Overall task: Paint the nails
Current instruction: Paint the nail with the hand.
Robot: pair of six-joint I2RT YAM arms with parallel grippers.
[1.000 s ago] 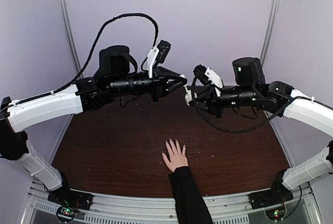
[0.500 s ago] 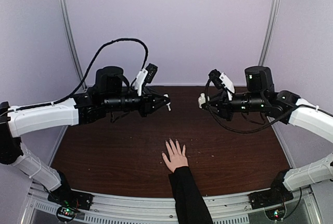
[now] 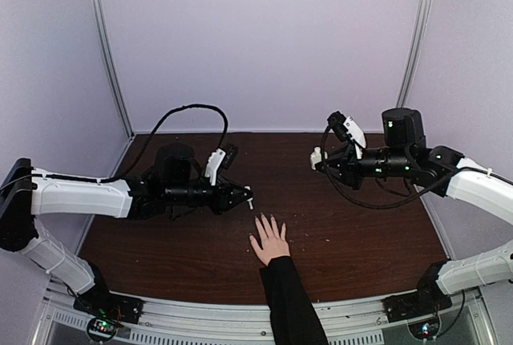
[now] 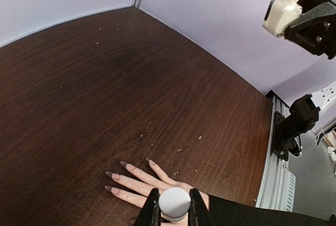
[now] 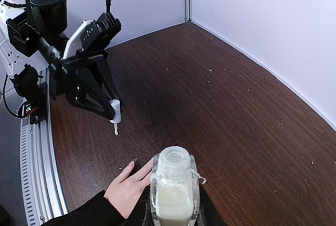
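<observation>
White brush cap (image 3: 249, 197) clenched in left tool (image 3: 244, 197), poised near the nails (image 4: 109, 174) of a hand (image 3: 270, 241) lying flat on the bench (image 3: 369, 225); right tool (image 3: 321, 157) grips uncapped bottle (image 5: 174, 192), raised well apart.

the table (image 3: 160, 233) has a dark wood-grain top, smooth with a low sheen and speckled with pale crumbs. the walls (image 3: 264, 40) look like smooth, matt lilac panels, framed by dull metal posts (image 3: 110, 48). the arm shells (image 3: 76, 196) are glossy white plastic. the left gripper (image 4: 174, 211) and right gripper (image 5: 175, 207) look like matt black plastic. the bottle (image 5: 175, 197) is clear and glossy, glass or plastic i cannot tell. the white cap (image 4: 174, 202) is smooth, satin plastic. the sleeve (image 3: 288, 305) is matt black cloth. the nails (image 4: 110, 174) carry a faint sheen.
</observation>
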